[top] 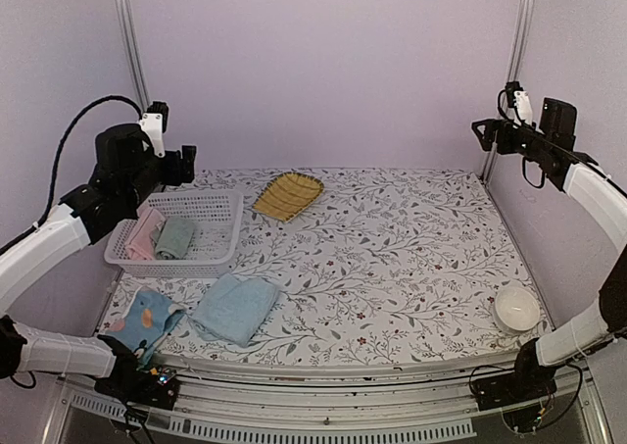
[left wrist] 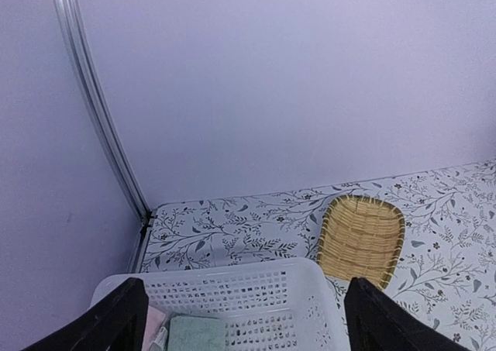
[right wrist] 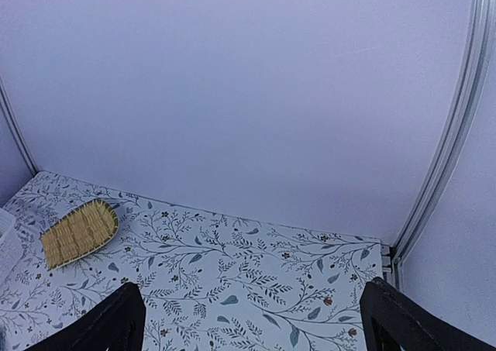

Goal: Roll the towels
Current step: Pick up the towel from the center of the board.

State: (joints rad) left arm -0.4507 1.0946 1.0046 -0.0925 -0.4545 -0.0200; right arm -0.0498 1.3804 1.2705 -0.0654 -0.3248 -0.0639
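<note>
The floral-patterned surface (top: 411, 238) carries everything, and its broad middle is bare, which I judge is the room meant for spreading and rolling. Both arms are raised well above it. The left claw (top: 186, 162) hangs over the far end of the basket and the right claw (top: 482, 130) is up by the far right post. Each has its fingers spread wide with nothing between them, as a waiting pose would have it. The white perforated basket (top: 176, 264) sits at the left and holds a folded pink cloth (top: 144, 236) beside a green one (top: 176, 236). It is probably the place for finished rolls. Just in front of it lies the plain light-blue towel (top: 235, 309), loosely folded and slightly askew, near the front edge. The smaller printed towel (top: 145, 319) lies rumpled at the near left corner, just beside the plain one and close to the left arm's base. That base could crowd a reach for it. The yellow woven tray (top: 288, 195) rests near the back, beside the basket's far corner and well apart from both towels. A small white bowl (top: 515, 309) stands at the near right, out of the way.
</note>
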